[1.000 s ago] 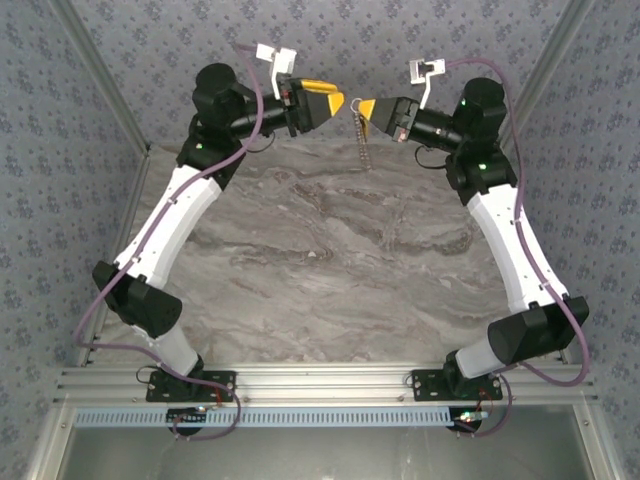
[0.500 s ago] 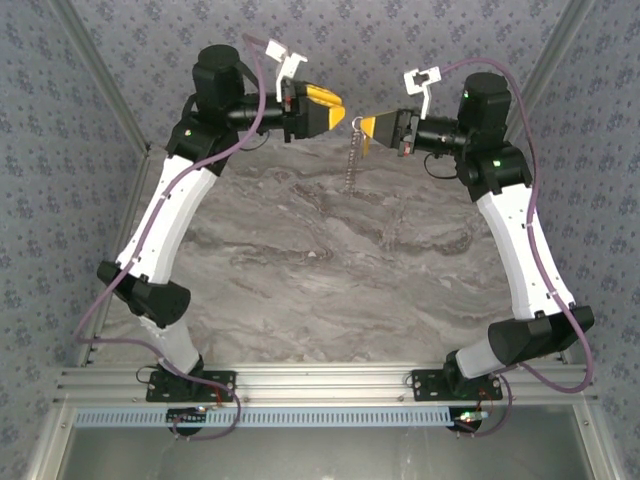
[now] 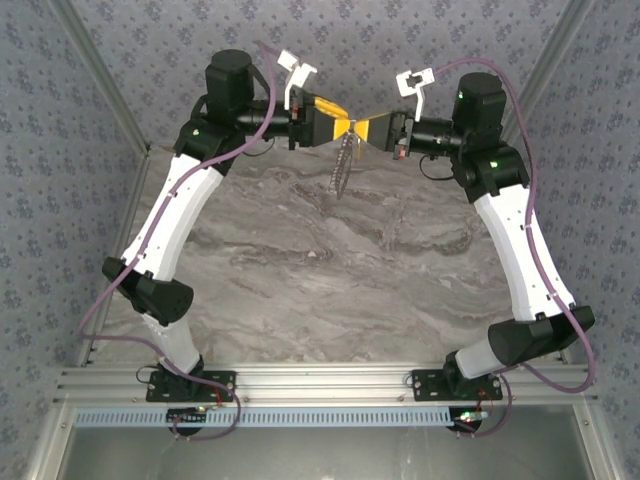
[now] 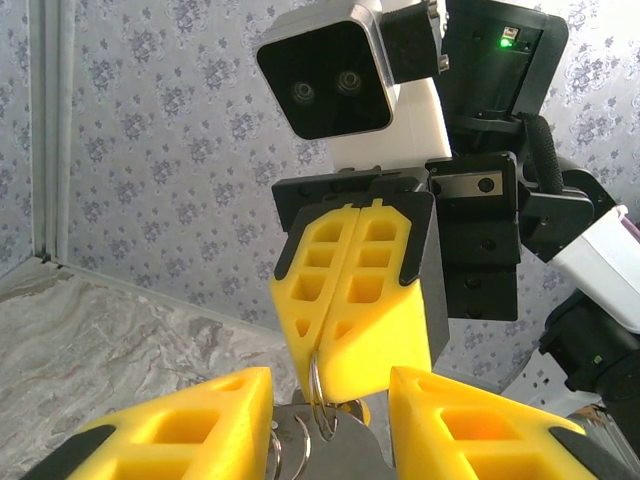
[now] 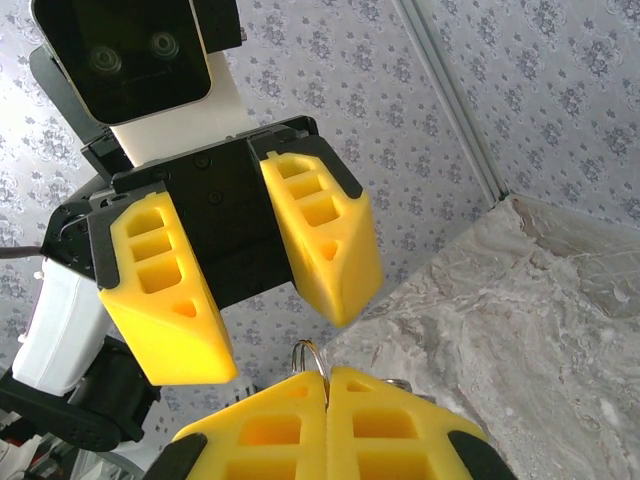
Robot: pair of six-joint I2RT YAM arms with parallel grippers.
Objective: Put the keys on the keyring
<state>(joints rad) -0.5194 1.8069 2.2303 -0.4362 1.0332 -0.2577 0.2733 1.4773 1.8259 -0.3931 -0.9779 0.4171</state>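
Hovering tip-to-tip at table's 12 o'clock, top view: yellow-fingered L gripper (image 3: 340,125) & R gripper (image 3: 364,128). Grey beaded-metal keyring (image 3: 341,168) dangles from the meeting pt toward 7 o'clock, over grey marble-look tabletop (image 3: 330,270).
L wrist: L fingers (image 4: 180,430) partly open at 7 & 5 o'clock. R gripper (image 4: 335,350) clamped tight on keyring wire (image 4: 315,392) at centre. Flat silver metal keys (image 4: 335,455) at 6 o'clock, between L fingers.
R wrist: R gripper (image 5: 327,385) closed at 6 o'clock, keyring wire (image 5: 308,352) poking out on top. L gripper (image 5: 270,330) partly open, 11 o'clock.
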